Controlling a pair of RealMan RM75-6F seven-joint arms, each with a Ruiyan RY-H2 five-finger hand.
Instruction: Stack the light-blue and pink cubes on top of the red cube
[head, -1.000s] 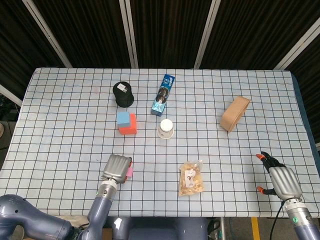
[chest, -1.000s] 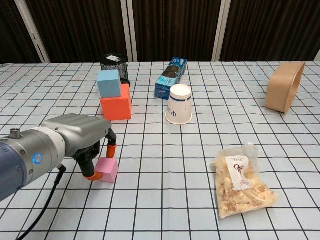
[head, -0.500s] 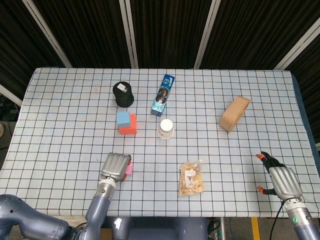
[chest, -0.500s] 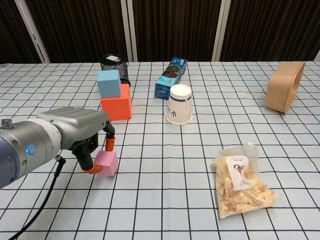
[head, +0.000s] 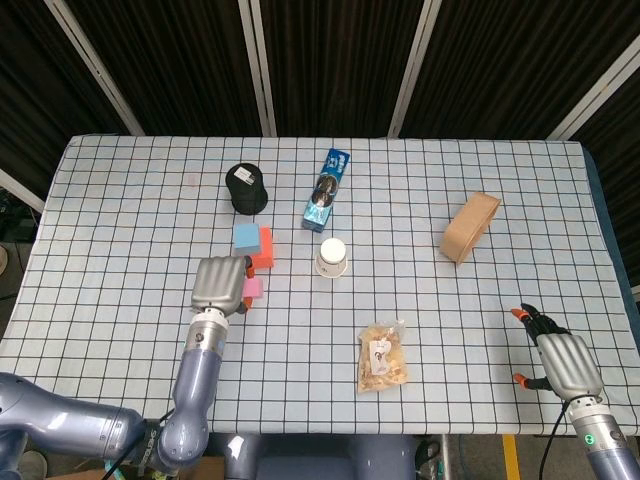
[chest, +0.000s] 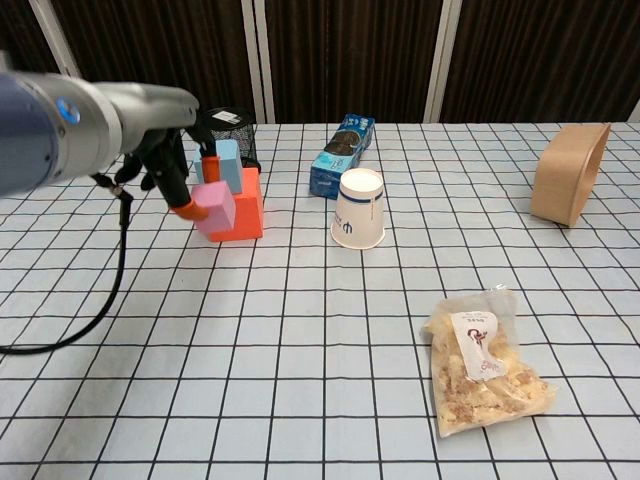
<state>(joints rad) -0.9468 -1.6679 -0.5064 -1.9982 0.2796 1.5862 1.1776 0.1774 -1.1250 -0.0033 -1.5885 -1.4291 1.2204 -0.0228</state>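
Left hand (chest: 165, 150): fingers closed around pink cube (chest: 214, 206), held above table.
Light-blue cube (chest: 228, 165): atop red cube (chest: 245, 205).
Right hand (head: 562, 362): fingers spread, empty.

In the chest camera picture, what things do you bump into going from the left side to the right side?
left hand → pink cube → white paper cup → snack bag → tan box

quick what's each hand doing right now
Left hand: holding the pink cube, lifted off the table beside the red cube.
Right hand: holding nothing, near the table's right front corner; fingers spread open.
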